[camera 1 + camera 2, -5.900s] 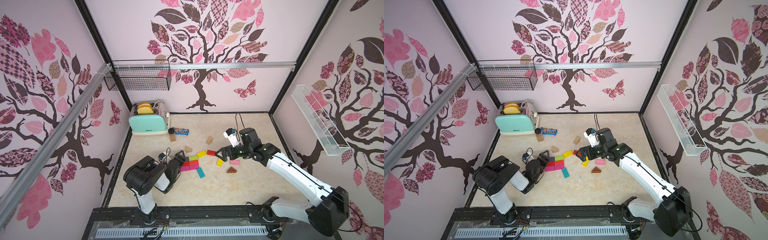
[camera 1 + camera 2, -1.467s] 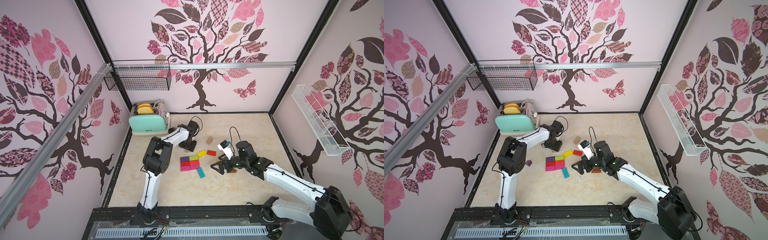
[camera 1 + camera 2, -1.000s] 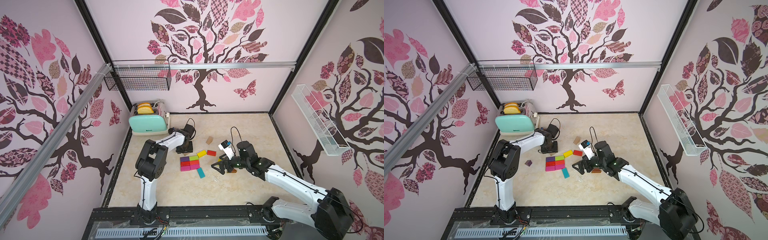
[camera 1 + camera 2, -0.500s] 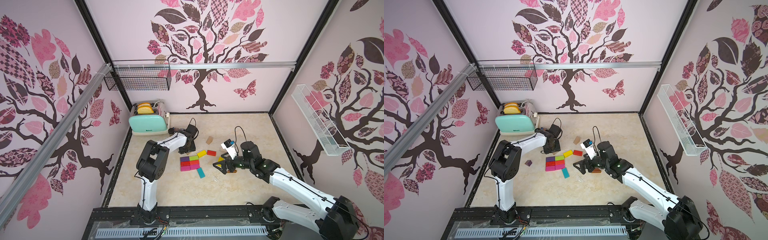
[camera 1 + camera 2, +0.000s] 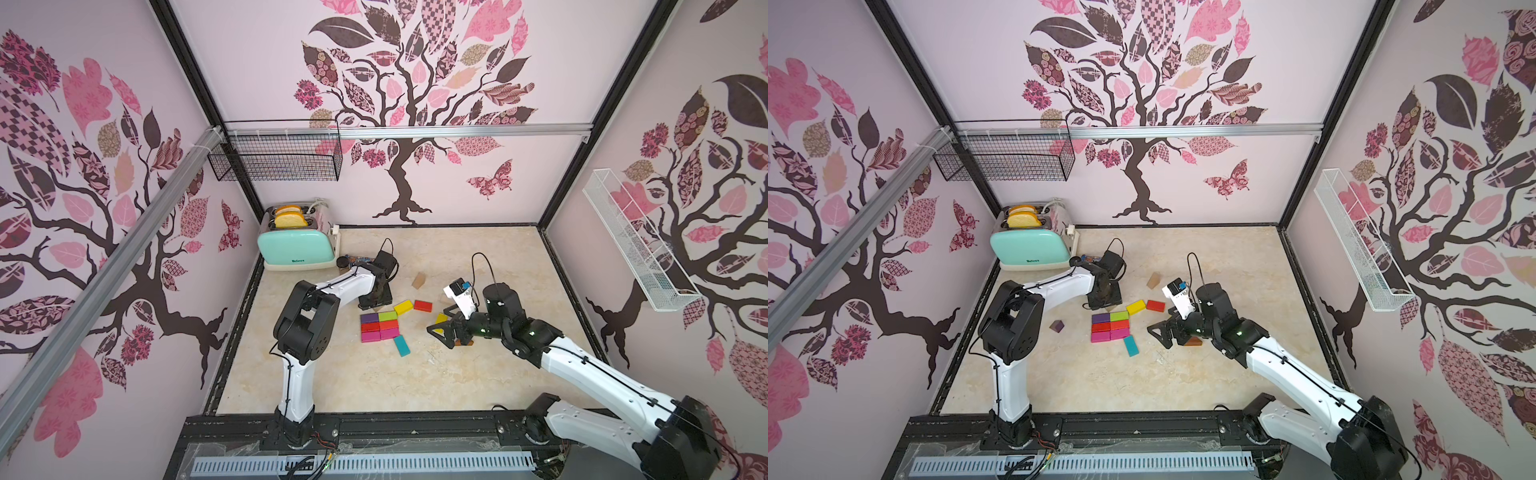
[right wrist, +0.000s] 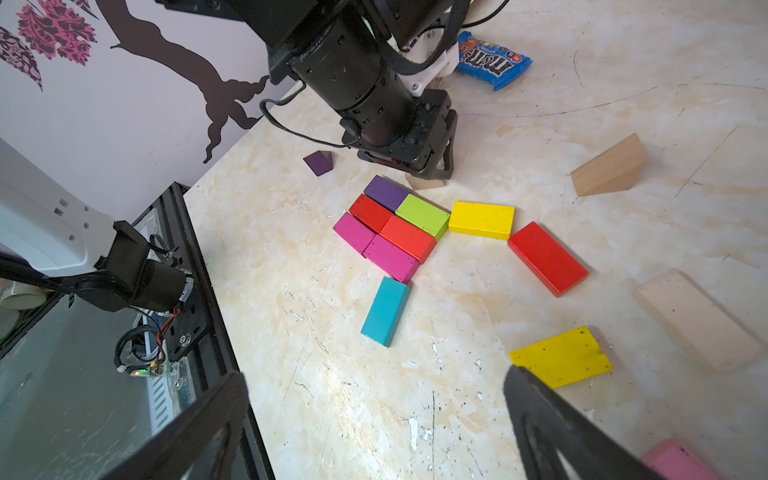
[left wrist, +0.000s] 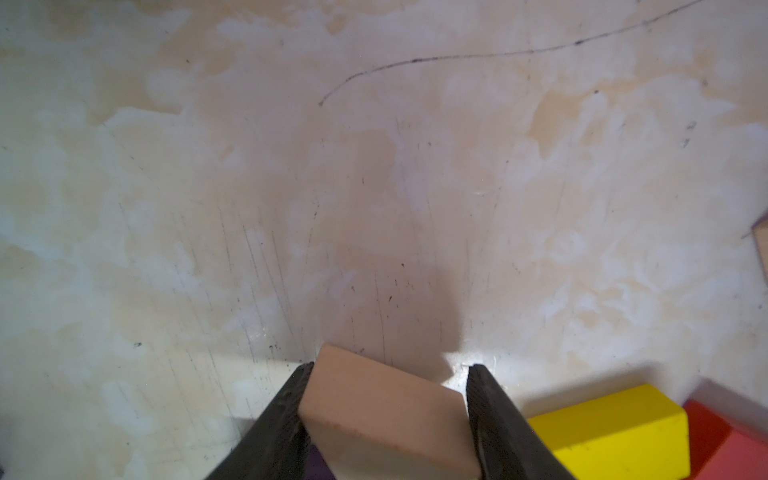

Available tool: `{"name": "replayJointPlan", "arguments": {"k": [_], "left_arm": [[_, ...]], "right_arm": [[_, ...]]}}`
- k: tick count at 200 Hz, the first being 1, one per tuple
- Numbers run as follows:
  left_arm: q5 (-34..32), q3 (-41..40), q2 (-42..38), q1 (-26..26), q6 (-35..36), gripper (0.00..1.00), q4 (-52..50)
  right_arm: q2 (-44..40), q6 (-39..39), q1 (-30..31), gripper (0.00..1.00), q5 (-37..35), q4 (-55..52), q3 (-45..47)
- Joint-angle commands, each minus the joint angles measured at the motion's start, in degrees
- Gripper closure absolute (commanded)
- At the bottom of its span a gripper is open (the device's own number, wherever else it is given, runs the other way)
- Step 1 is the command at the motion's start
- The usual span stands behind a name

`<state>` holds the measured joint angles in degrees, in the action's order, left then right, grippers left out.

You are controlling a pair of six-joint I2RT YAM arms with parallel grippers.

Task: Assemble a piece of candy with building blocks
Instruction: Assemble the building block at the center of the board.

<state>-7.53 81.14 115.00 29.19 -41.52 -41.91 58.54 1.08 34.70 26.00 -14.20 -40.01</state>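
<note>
Tan block sits clenched in left claw, right claw spread wide.

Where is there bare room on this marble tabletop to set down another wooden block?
Widest bare patch: between the teal rectangular wooden block and the black front rail. Also open between the tan wooden wedge and the back wall. Crowded: around the six-block coloured grid and the open right gripper.

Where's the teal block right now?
In a top view the teal block lies flat on the table, just on the robot's side of the six-block cluster, its far end by the cluster's right-hand magenta block.
</note>
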Motion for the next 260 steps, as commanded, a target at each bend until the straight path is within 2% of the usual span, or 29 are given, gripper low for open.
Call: {"name": "replayJointPlan", "arguments": {"k": [1,101,178,197,238,260], "left_arm": [[-0.5,-0.1,-0.7,0.4,-0.8,0.49,0.4],[-1.6,0.7,0.2,1.1,-1.1,0.46,-0.2],[-3.0,3.3,0.3,1.1,0.1,0.34,-1.2],[-2.8,5.0,0.2,0.9,0.8,0.28,-1.9],[-4.4,6.5,-5.0,-0.2,4.5,0.24,-5.7],[-4.6,1.3,-12.4,-3.3,8.3,0.21,-7.8]], "right_arm": [[-1.0,-0.1,0.2,0.01,-0.5,-0.5,0.0],[-0.9,-0.3,0.2,0.01,-0.9,-0.1,0.1],[-1.0,-0.4,0.2,0.01,-1.1,-0.3,0.2],[-1.2,-0.4,0.1,0.01,-1.4,-0.3,0.2],[-1.3,-0.4,0.1,0.01,-2.0,-1.1,-0.5],[-1.3,0.3,0.1,0.01,-2.7,-2.2,-0.9]]}}
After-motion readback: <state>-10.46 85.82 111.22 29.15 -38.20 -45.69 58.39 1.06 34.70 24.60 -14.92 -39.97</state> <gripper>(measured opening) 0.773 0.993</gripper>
